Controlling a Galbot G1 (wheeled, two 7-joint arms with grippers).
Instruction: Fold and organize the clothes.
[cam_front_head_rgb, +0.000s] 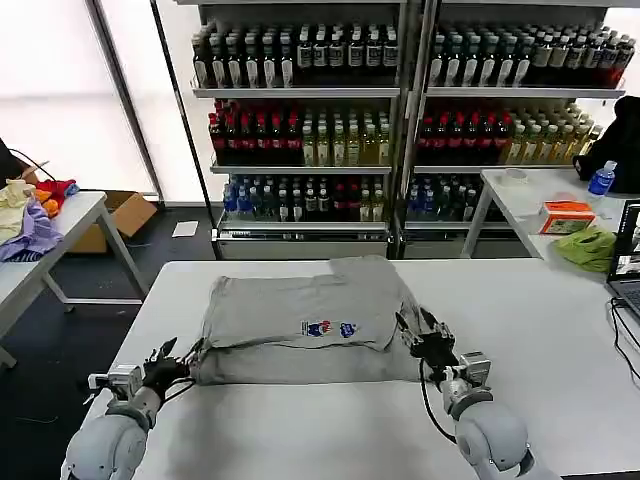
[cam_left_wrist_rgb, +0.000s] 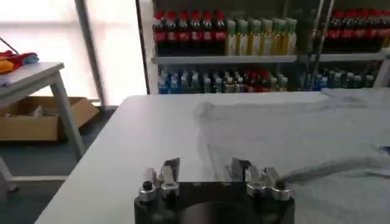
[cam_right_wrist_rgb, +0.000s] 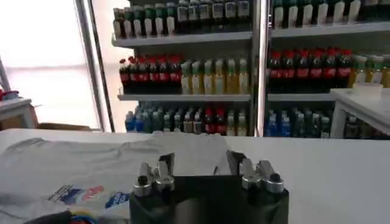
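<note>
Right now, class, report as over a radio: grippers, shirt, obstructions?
Left gripper open at T-shirt near-left corner. Right gripper open at its right edge. Shirt partly folded on table. Nothing in the way.

Behind the white table (cam_front_head_rgb: 560, 330), shelves of bottled drinks (cam_front_head_rgb: 300, 120); at far left, a side table (cam_front_head_rgb: 60, 225) heaped with lavender, yellow and red garments (cam_front_head_rgb: 30, 215), cardboard box (cam_front_head_rgb: 125, 215) beside; at right, green cloth (cam_front_head_rgb: 588, 247), orange box (cam_front_head_rgb: 567, 216), white-capped bottle (cam_front_head_rgb: 601, 179).

Bare table (cam_front_head_rgb: 560, 330) all round T-shirt (cam_front_head_rgb: 300, 325); nothing blocking.
</note>
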